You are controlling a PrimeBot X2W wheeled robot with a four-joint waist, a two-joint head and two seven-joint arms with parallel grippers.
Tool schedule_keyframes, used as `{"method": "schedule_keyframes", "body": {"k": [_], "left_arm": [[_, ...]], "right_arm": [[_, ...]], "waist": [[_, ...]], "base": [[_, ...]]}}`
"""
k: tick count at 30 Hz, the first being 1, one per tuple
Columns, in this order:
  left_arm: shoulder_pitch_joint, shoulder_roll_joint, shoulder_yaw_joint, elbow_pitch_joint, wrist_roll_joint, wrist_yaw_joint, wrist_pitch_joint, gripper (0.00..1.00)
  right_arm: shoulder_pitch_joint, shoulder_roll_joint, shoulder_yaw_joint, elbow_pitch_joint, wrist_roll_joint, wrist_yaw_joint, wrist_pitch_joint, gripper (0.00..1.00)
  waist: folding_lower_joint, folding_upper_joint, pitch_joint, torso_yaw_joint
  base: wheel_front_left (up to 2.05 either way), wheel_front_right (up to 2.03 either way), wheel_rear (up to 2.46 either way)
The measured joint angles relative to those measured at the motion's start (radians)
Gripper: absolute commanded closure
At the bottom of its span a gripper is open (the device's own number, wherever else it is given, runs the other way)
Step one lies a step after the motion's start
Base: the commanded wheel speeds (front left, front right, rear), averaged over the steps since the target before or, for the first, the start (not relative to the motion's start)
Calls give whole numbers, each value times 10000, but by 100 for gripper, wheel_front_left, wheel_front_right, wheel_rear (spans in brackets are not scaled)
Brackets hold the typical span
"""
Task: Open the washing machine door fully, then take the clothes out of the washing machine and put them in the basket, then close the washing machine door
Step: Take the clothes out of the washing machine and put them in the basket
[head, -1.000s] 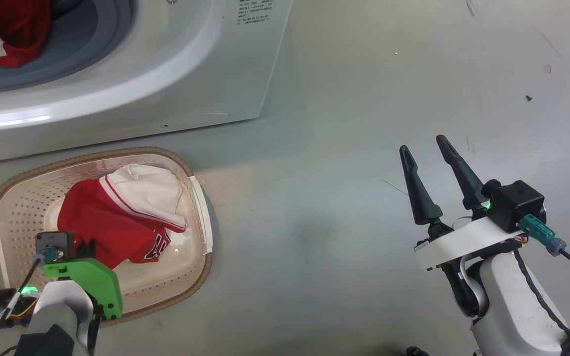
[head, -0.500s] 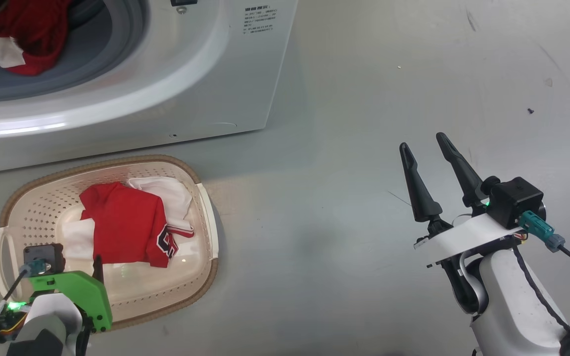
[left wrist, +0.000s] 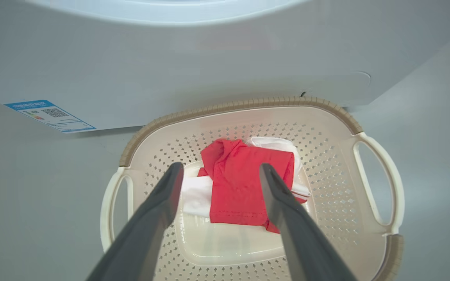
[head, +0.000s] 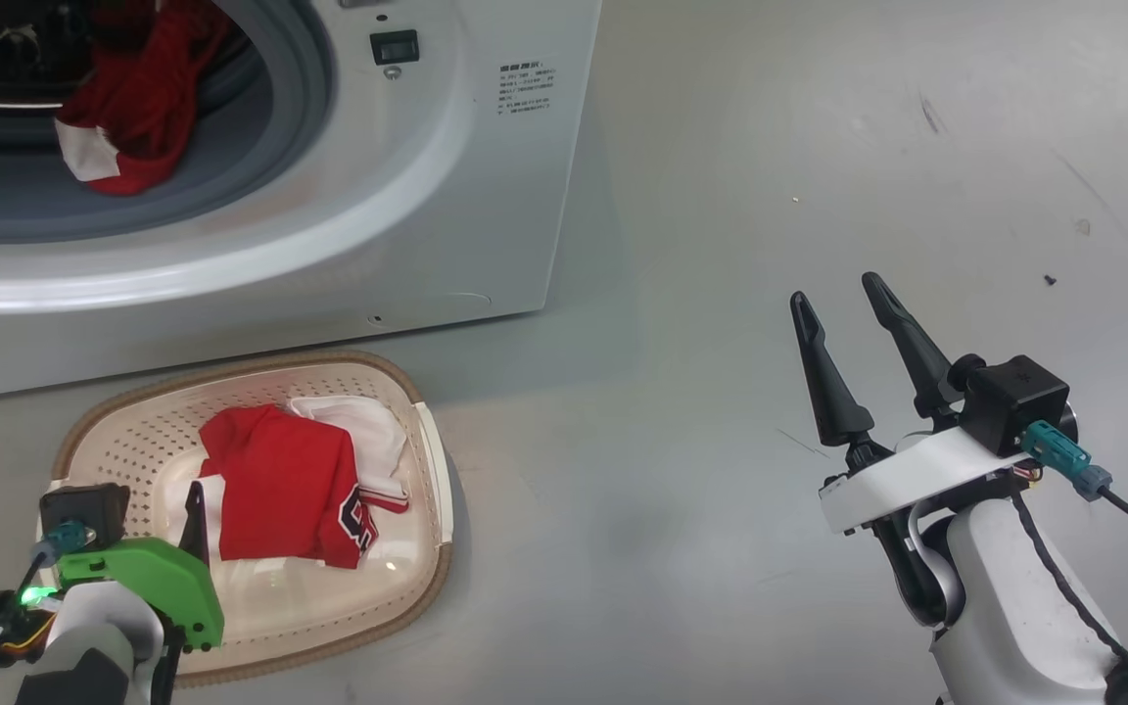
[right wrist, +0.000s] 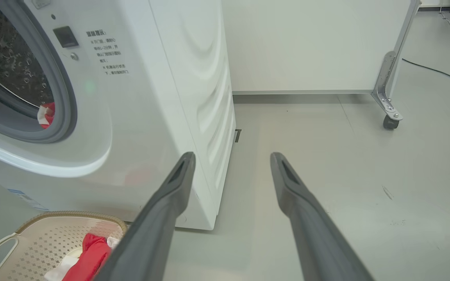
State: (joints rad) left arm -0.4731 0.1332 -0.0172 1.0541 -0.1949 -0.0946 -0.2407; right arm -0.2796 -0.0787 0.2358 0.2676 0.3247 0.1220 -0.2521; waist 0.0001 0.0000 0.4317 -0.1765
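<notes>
The white washing machine (head: 486, 196) stands with its drum mouth uncovered; its door is out of view. A red garment with a white patch (head: 133, 108) hangs over the grey gasket. In the right wrist view the same garment (right wrist: 47, 113) peeks out. The cream basket (head: 260, 362) sits on the floor before the machine, holding red and white clothes (head: 280, 490). My left gripper (left wrist: 221, 168) hovers open above those clothes (left wrist: 240, 183), touching nothing. My right gripper (head: 835, 290) stands open and empty over bare floor, right of the machine.
A blue label (left wrist: 49, 115) marks the machine's lower front. A white panel on a caster wheel (right wrist: 390, 123) stands behind, with a dark cable (right wrist: 436, 70) on the floor beyond it. Grey floor stretches to the right of the basket.
My left gripper has opened and let go of the red and white garment, which now lies flatter in the basket. The head camera has tilted up, showing more of the drum. The right arm has hardly moved.
</notes>
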Motion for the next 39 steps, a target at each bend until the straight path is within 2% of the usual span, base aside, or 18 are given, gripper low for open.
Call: {"method": "schedule_keyframes", "body": {"k": [15,21,39], "left_arm": [[15,-706,-481,-1170,291,-71,-159,0],[104,-871,-552,-2489,339,-67,-157,0],[2648,-911,-449,-4939,297,403,-157,0]], "right_arm": [[518,-8,-244,299,-2,0,0,0],[875,-12,-332,311,-12,0,0,0],[1882,42,-267,140,-17,0,0,0]], "waist": [[0,0,-1577,425],[0,0,-2261,645],[-1,0,-3997,1098]], "base": [[0,0,0],[0,0,0],[0,0,0]]}}
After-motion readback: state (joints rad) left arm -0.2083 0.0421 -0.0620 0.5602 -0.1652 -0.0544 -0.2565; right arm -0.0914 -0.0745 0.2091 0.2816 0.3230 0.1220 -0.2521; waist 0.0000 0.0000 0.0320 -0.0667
